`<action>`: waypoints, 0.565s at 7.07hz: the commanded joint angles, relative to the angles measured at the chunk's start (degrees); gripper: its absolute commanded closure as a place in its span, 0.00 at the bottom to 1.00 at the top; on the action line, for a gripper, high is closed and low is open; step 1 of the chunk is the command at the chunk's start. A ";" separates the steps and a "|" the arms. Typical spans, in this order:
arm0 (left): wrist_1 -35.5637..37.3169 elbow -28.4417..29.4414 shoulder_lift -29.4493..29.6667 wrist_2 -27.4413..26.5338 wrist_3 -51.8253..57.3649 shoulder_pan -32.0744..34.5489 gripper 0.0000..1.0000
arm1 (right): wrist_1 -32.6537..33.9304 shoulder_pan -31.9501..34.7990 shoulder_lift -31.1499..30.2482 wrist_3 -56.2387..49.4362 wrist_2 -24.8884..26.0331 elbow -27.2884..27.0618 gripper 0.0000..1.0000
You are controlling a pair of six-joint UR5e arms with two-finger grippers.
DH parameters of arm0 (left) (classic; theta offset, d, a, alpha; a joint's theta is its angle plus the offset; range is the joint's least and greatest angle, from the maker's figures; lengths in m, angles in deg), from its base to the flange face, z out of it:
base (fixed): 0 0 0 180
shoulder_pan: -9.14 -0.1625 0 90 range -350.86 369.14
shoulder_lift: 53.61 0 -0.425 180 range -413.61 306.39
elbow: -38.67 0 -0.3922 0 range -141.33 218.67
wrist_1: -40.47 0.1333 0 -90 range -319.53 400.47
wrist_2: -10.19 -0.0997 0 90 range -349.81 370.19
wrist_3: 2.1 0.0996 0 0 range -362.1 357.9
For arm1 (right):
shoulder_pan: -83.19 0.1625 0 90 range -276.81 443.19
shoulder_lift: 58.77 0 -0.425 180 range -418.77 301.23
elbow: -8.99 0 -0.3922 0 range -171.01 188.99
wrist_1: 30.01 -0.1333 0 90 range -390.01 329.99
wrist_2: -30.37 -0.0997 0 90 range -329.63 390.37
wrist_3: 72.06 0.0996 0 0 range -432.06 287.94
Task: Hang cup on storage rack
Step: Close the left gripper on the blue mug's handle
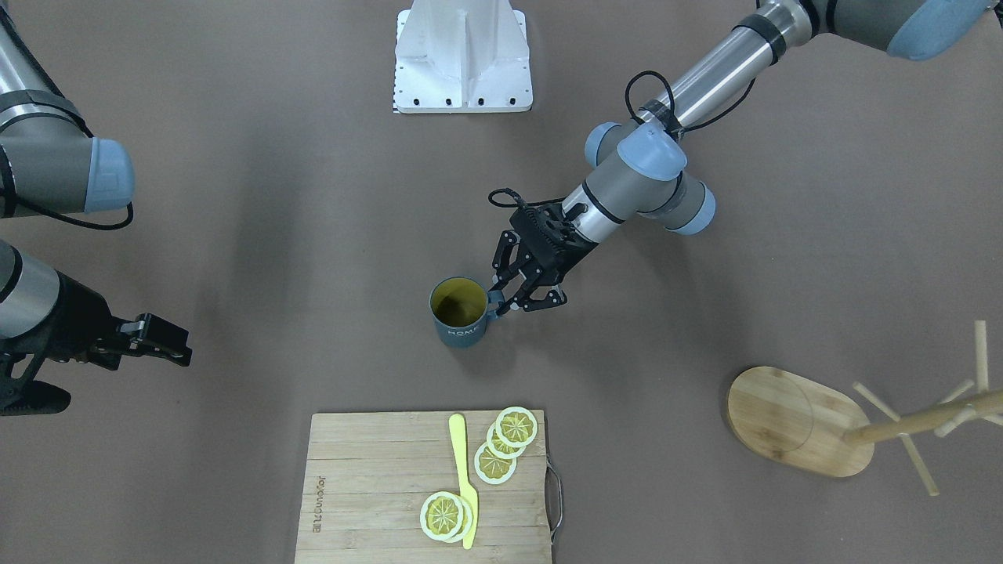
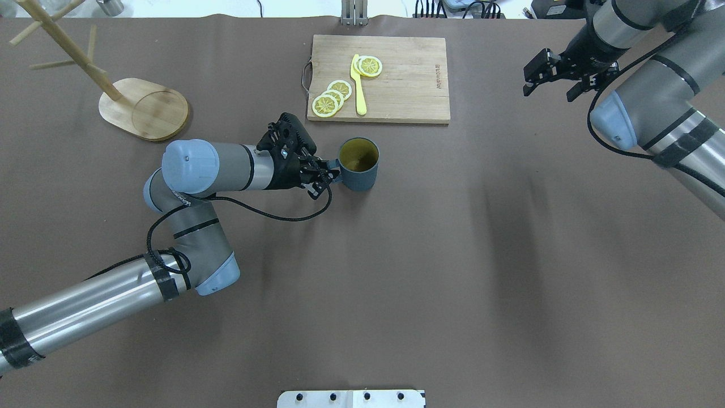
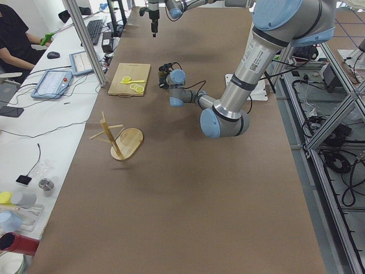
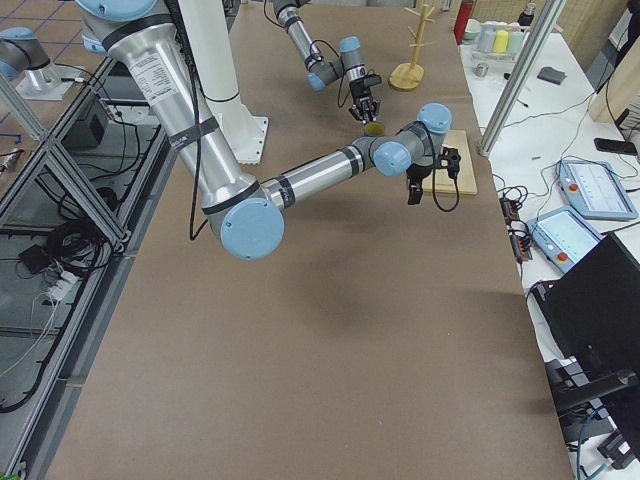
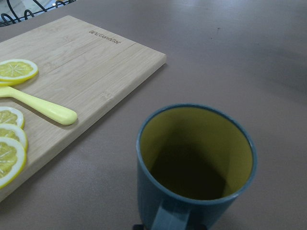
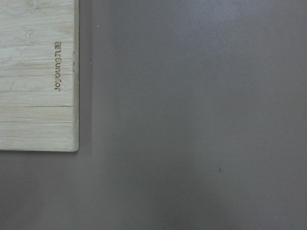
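Closest to your left wrist camera stood the cup (image 5: 196, 163), upright on the brown desk (image 5: 240, 57), with its yellowish inside open to the lens and its loop handle turned toward the camera. Your left gripper (image 1: 504, 303) was closing on that handle, with a finger on either side. The cup's bottom appeared to rest on the desk, and the white lettering on its side faced the operators' edge. Just beyond the cup on that side, near it but not touching, lay the wooden cutting board (image 2: 402, 85). On the board were several lemon slices (image 2: 325, 105) and a yellow plastic knife (image 2: 358, 85) lying among them. The storage rack (image 2: 144, 107) stood upright toward the end of the desk on the robot's left, well apart from the cup. Its oval base sat flat and its pole and thin pegs rose above it. Your right gripper (image 2: 548, 93) hung over the desk with its fingers spread open, well apart from the cup and off to the side of the board. Its wrist camera looked straight down on one corner of the board and the bare desk beside it.
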 commanded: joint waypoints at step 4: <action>0.00 -6.28 -1.51 0.18 -13.11 0.43 1.00 | 0.00 0.00 -0.09 0.00 -0.09 -0.17 0.00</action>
